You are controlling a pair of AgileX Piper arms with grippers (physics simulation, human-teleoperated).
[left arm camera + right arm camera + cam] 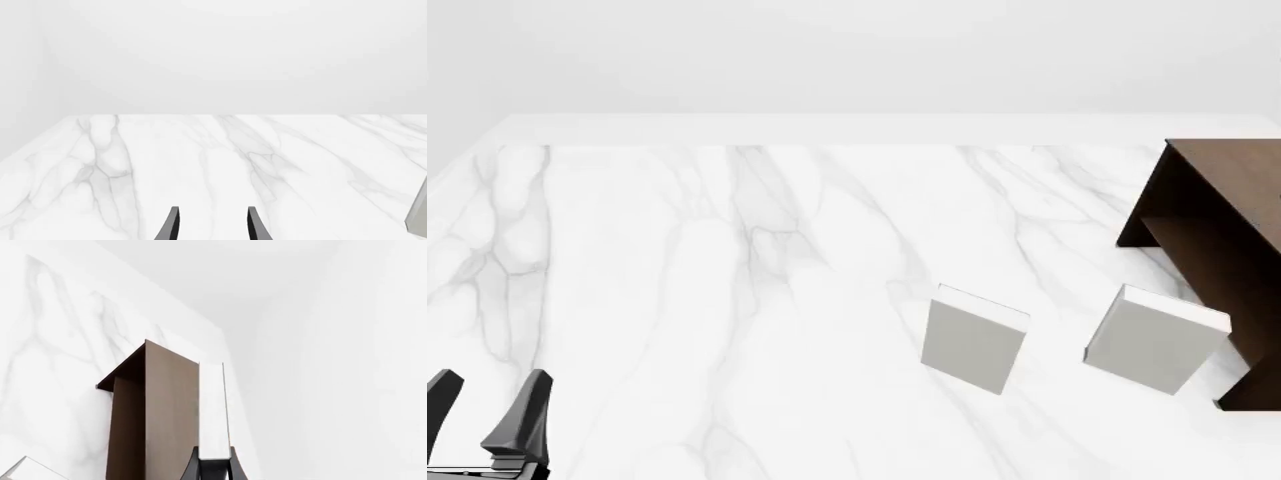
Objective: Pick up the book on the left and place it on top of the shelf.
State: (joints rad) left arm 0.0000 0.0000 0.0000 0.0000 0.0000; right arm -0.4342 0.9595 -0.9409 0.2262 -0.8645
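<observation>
In the right wrist view, my right gripper [213, 454] is shut on the book [212, 405]. Only the book's white page edge shows, as a narrow strip beside the dark brown shelf [163, 415]. In the front view the shelf [1214, 225] stands at the right edge of the table, and neither the book nor the right gripper is in that picture. My left gripper [483, 400] is open and holds nothing, low over the table's near left corner. The left wrist view shows the left gripper [215, 225] with bare marble between its fingers.
Two white-grey books stand on the marble table [694, 280]: one mid-right [972, 338], and another [1154, 340] just in front of the shelf. One book's corner [27, 471] shows in the right wrist view, and a grey edge [419, 212] in the left wrist view.
</observation>
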